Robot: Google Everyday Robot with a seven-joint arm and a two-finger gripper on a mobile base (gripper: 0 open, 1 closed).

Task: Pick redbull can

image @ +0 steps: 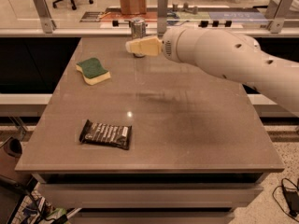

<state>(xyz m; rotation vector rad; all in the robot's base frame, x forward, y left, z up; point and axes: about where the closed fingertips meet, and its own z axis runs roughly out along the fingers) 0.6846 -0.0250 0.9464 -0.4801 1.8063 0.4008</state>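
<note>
The redbull can [137,28] stands upright near the far edge of the grey table [187,120]; only its silver top, upper part and bottom edge show, the rest is hidden behind my gripper. My gripper [133,46], with cream-coloured fingers [145,46], reaches in from the right on the white arm [224,55] and sits right in front of the can, overlapping its lower half.
A green-and-yellow sponge [93,70] lies at the far left of the table. A dark snack wrapper [105,134] lies near the front left. A glass partition with metal posts [162,6] runs behind the table's far edge.
</note>
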